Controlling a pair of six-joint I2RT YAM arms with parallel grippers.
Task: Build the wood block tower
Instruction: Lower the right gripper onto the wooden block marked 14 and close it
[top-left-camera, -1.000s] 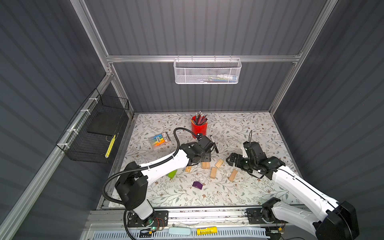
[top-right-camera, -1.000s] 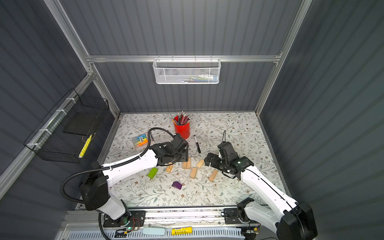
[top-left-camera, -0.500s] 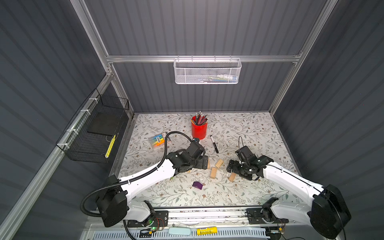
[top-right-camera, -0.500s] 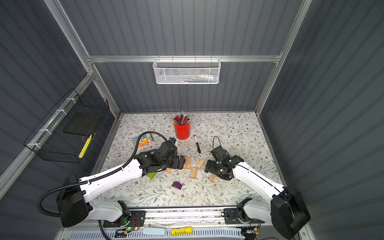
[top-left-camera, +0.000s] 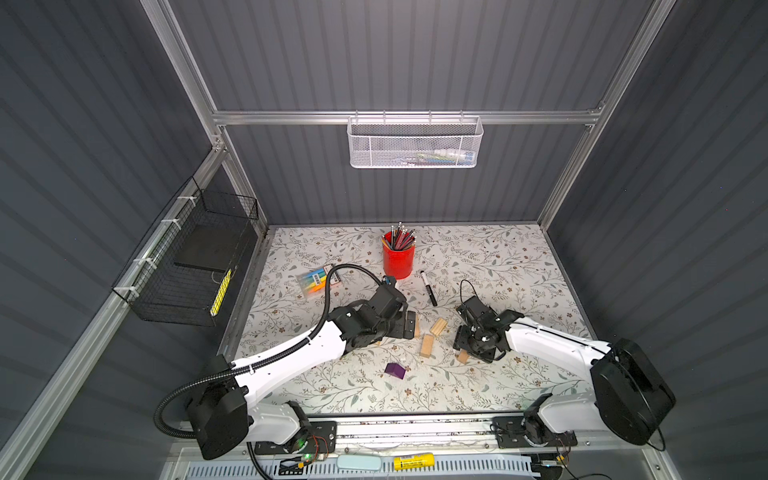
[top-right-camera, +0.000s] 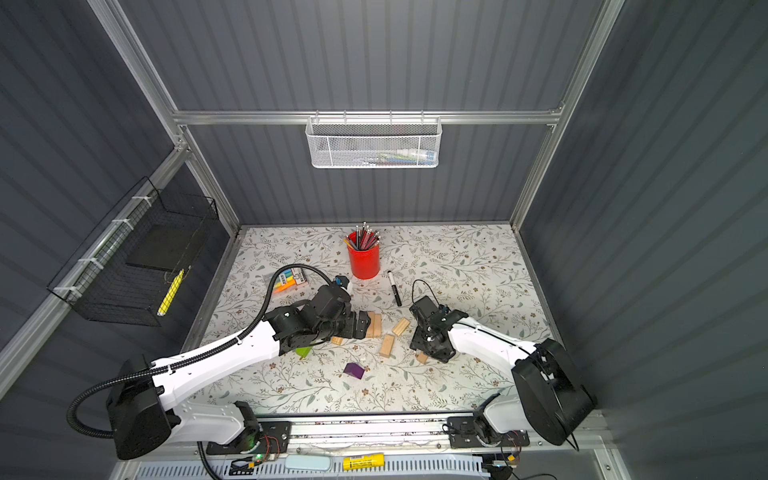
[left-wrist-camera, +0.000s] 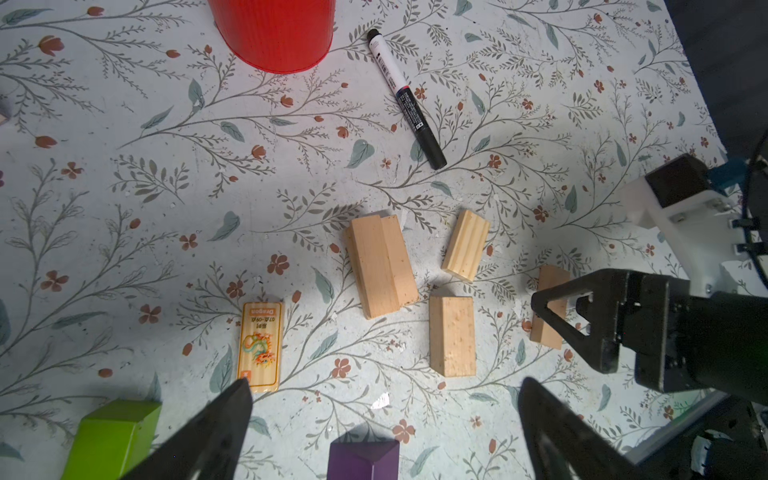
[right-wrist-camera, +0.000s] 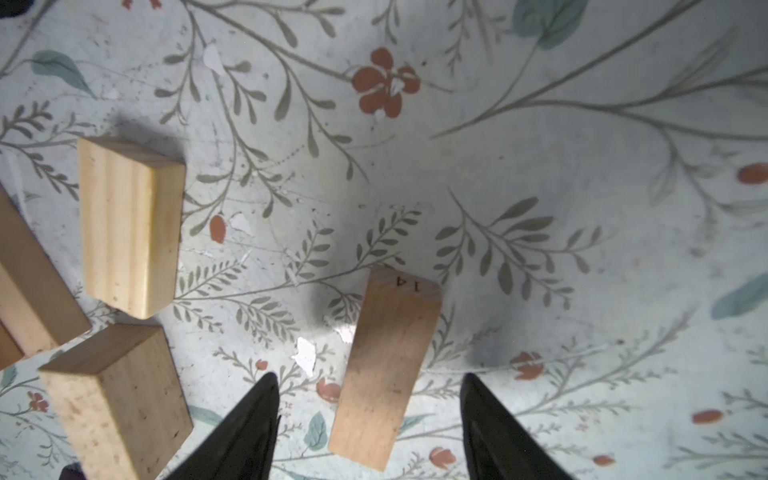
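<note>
My left tool (left-wrist-camera: 386, 384) is spread wide, empty. My right tool (right-wrist-camera: 369, 376) is spread, straddling a tan block (right-wrist-camera: 395, 332), gaps both sides. Other blocks (left-wrist-camera: 453, 336) lie loose mid desk (left-wrist-camera: 124, 166); bare desk to the right.

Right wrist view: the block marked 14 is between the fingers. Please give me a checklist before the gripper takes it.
1. Block marked 14 lies between the jaws of the right gripper: ok.
2. Jaws touch it: not ok, gaps on both sides.
3. Nearest tan block apart from the jaws: ok.
4. Left gripper open, empty: ok.
5. Paired blocks stacked or side by side: cannot tell.
</note>
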